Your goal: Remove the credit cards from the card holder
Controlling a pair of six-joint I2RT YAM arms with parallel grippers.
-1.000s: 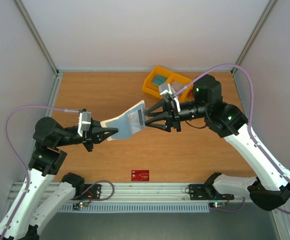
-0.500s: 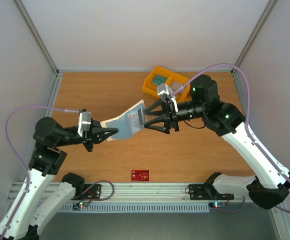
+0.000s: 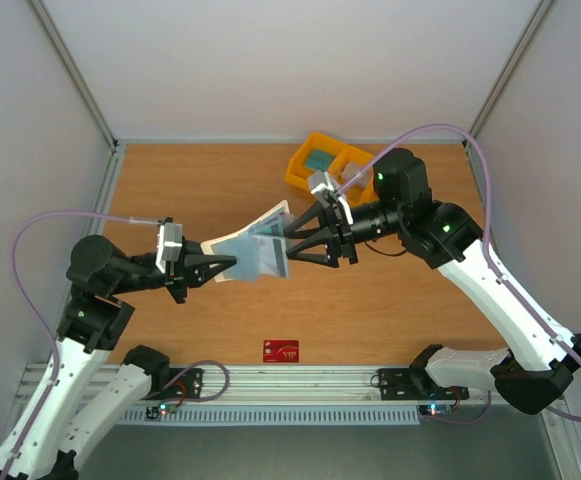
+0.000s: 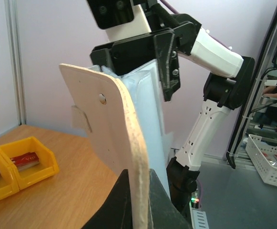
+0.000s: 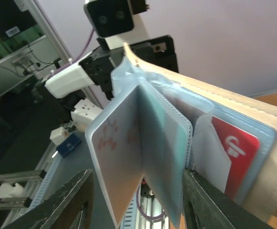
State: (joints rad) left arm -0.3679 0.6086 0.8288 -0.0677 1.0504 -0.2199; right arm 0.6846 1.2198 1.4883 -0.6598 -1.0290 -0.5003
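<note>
Top view: both arms reach inward, the left gripper [image 3: 225, 267] clamped on the left end of the card holder [image 3: 255, 252] and the right gripper [image 3: 288, 240] spread astride its right end, while a loose red card [image 3: 281, 351] lies on the table [image 3: 170, 190] well apart from it, lettering unreadable. Left wrist: the holder stands upright. Right wrist: parted fingers [image 5: 74, 202] flank its sleeves, a tucked red card [image 5: 236, 148] with a white logo inside.

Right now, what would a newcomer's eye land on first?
The card holder hangs above the table, pinched by the left gripper, its sleeves fanned between the right gripper's open fingers. A red card lies alone near the front edge; a yellow bin sits at the back.
</note>
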